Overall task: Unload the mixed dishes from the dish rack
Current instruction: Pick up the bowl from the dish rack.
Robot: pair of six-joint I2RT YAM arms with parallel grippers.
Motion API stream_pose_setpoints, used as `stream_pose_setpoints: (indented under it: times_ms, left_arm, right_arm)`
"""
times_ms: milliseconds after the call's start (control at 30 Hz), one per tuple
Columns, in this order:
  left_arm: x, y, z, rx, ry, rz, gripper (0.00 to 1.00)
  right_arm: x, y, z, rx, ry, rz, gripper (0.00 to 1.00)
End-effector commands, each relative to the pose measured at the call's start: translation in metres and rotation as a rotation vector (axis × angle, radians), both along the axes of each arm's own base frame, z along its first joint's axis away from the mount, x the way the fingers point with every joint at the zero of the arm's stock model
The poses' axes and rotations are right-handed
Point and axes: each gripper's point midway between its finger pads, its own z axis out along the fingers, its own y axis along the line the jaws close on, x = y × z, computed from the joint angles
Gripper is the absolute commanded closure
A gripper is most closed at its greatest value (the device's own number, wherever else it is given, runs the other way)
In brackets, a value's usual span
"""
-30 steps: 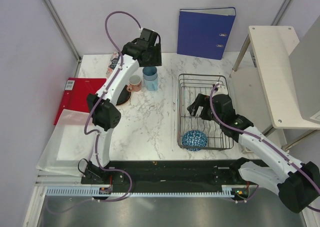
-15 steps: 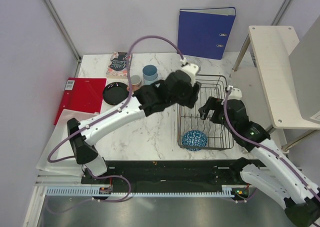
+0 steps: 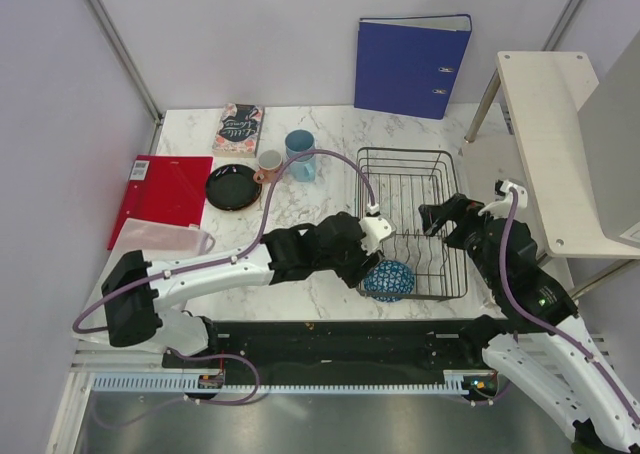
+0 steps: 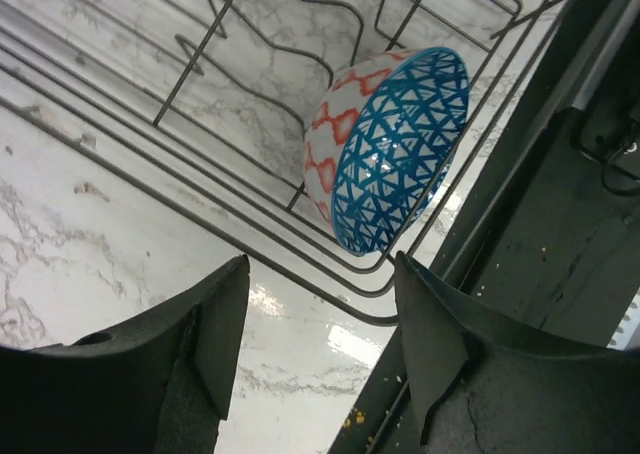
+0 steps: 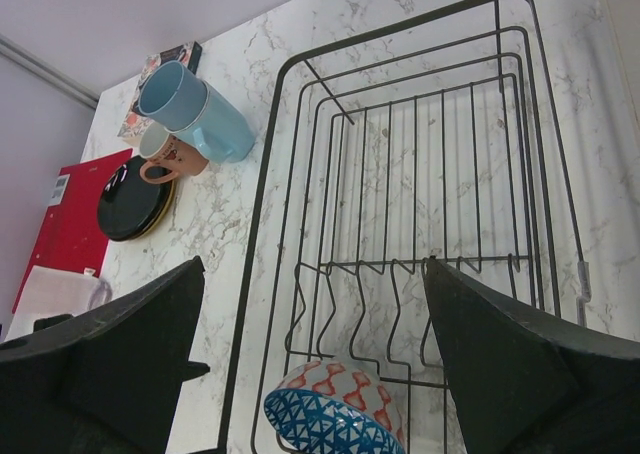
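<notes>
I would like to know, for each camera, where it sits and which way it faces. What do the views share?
Top external: fixed above and behind the bases, looking down on the table; left arm and right arm show.
Left wrist: on the left arm, facing the bowl in the dish rack past its open left tool.
Right wrist: over the rack, looking down toward the blue mugs; its open right tool shows.
Shared: all three show the bowl.

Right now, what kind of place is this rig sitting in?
Probably a lab test cell staged as a kitchen counter: plain partition walls enclose a marble-look table, holding a dish rack alongside a blue binder.
</notes>
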Motion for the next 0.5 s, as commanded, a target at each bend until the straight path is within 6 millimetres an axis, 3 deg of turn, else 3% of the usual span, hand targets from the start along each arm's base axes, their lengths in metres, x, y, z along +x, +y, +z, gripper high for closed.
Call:
stream_pose_setpoints:
  times_ms: [0, 467]
  left_arm:
    - [-0.004, -0.021, 0.026, -0.162, -0.132, -0.160, 0.34]
    - [0.031, -0.051, -0.017, -0.141, -0.295, -0.154, 0.39]
  right_arm:
    - [-0.002, -0.001, 0.014, 0.035, -0.035, -0.005, 0.02]
    - [-0.008, -0.002, 0.003, 0.054, -0.054, 0.005, 0.02]
